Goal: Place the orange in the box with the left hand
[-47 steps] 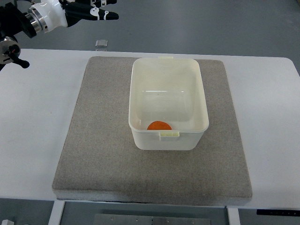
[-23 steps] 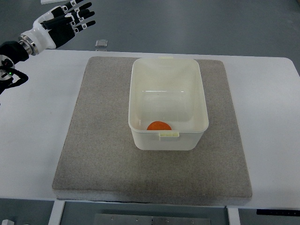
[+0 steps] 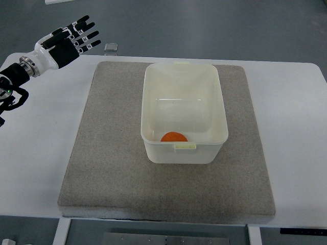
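— So, where is the orange [image 3: 173, 137]?

— I see it inside the box [image 3: 183, 76], low against the near wall, just behind the small latch tab on the rim. Only its top shows, so I can't tell if it touches that wall.

— And the left hand [image 3: 66, 42]?

— It is up at the far left corner of the table [image 3: 36, 148], well apart from the box. Its fingers [image 3: 87, 33] are spread and straight, and it has hold of nothing. Its arm comes in from the left edge.

— What is the box sitting on?

— A grey mat [image 3: 107, 153], with the box upright around the middle of it.
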`<state>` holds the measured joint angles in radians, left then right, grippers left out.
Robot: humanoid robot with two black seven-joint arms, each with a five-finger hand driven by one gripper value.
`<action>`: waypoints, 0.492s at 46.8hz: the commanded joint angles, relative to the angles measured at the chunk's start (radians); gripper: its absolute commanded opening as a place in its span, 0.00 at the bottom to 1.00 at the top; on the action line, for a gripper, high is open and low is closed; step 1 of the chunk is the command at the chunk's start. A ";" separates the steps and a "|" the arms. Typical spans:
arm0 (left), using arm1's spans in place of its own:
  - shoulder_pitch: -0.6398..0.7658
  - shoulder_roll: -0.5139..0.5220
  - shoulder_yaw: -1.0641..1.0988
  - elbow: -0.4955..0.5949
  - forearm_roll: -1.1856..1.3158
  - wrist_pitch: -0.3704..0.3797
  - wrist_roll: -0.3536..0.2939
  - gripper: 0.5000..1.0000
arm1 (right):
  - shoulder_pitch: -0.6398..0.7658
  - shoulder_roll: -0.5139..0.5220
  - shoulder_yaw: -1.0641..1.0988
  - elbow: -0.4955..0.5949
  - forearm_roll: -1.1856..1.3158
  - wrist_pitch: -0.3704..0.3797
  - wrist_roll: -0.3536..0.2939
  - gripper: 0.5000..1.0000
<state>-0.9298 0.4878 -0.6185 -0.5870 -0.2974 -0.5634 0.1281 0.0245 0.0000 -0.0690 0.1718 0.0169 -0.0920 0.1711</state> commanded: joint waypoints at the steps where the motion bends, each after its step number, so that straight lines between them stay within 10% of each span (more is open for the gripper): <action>1: 0.003 0.000 0.000 0.001 0.001 -0.001 0.002 0.99 | 0.000 0.000 0.000 0.000 0.000 0.003 -0.001 0.86; 23: 0.020 0.006 -0.024 0.001 0.001 -0.020 0.002 0.99 | -0.001 0.000 0.005 0.018 0.005 0.005 -0.001 0.86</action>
<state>-0.9097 0.4955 -0.6427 -0.5845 -0.2966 -0.5829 0.1312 0.0230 0.0000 -0.0646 0.1884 0.0216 -0.0863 0.1702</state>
